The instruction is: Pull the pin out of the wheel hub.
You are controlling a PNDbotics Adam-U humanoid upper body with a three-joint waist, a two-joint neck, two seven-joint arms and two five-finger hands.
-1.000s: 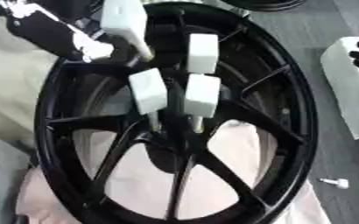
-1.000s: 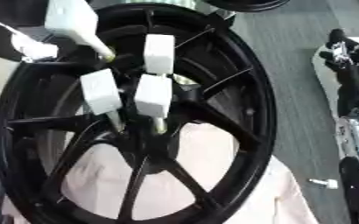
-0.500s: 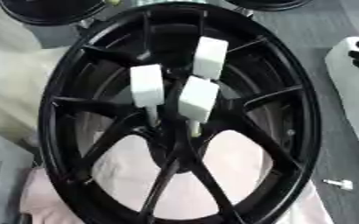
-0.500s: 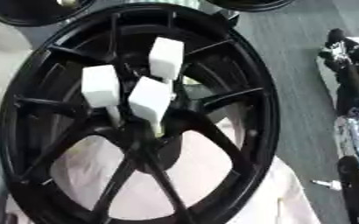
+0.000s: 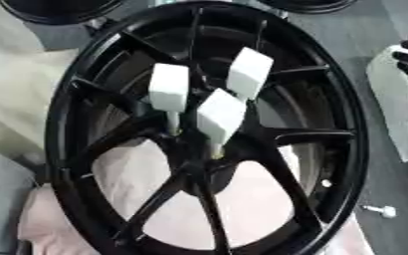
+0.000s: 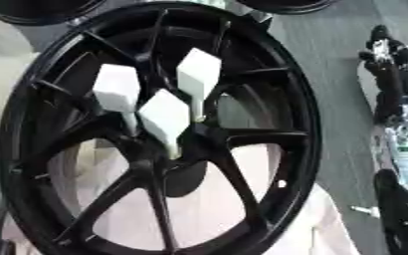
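The right hand (image 6: 390, 74) shows only as a dark shape at the right edge, beside the wheel, and I cannot tell if its fingers are released or clenched; the left hand is in no view. The black wheel hub (image 5: 199, 149) lies flat on a pale pink cloth (image 5: 242, 199), probably so it does not slide. Three white-headed pins (image 5: 221, 117) stand upright close around its centre, heads free above the spokes, easy to grasp. A small white piece (image 5: 383, 211) lies on the grey surface near the rim's lower right
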